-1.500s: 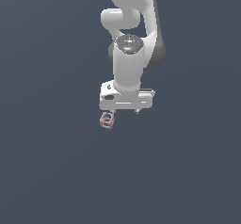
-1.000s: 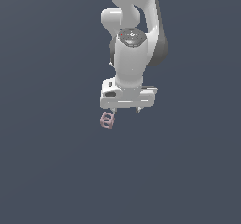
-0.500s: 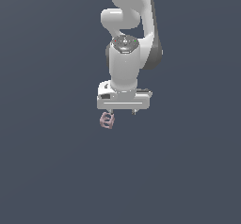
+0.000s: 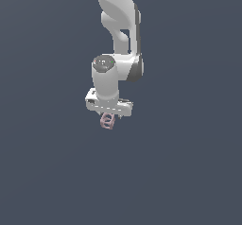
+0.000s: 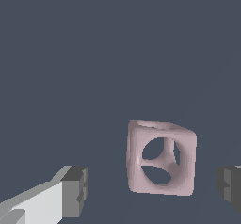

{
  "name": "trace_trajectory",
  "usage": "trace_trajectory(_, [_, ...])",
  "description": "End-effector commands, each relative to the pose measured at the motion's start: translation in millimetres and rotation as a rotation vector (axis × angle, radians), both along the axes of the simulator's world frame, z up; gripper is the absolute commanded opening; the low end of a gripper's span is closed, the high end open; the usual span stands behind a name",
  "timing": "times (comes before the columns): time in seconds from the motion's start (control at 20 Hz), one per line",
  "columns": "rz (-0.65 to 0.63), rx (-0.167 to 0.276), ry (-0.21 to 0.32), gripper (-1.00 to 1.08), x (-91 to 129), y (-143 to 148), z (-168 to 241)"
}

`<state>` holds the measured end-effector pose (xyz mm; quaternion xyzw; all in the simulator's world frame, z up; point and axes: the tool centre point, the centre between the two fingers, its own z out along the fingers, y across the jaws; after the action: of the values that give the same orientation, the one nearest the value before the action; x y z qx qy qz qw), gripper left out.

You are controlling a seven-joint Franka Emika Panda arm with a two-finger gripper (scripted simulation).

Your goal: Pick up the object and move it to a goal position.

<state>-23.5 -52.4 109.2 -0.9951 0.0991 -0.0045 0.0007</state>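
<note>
Lowering over the last second and a half, your white gripper point(image 4: 111, 117) is now straddling the dusty-pink openwork cube point(image 5: 161, 158), its fingers point(image 5: 75, 191) spread apart and touching nothing, so you're nearing the squeeze.

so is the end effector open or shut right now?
Open. In the wrist view the end effector has its two dark pads spread wide, with gaps on either side of the small dusty-pink openwork cube.

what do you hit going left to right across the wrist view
one finger → pink object → other finger, with open gaps on both sides of the object.
</note>
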Motion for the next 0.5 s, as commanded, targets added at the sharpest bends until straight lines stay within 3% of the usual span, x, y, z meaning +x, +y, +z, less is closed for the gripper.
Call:
trace_trajectory(0.0, [-0.039, 0.0, 0.005, 1.0, -7.2, -10.6, -11.3])
trace_trajectory(0.45, [-0.062, 0.0, 0.01, 1.0, -12.2, -17.4, -21.3])
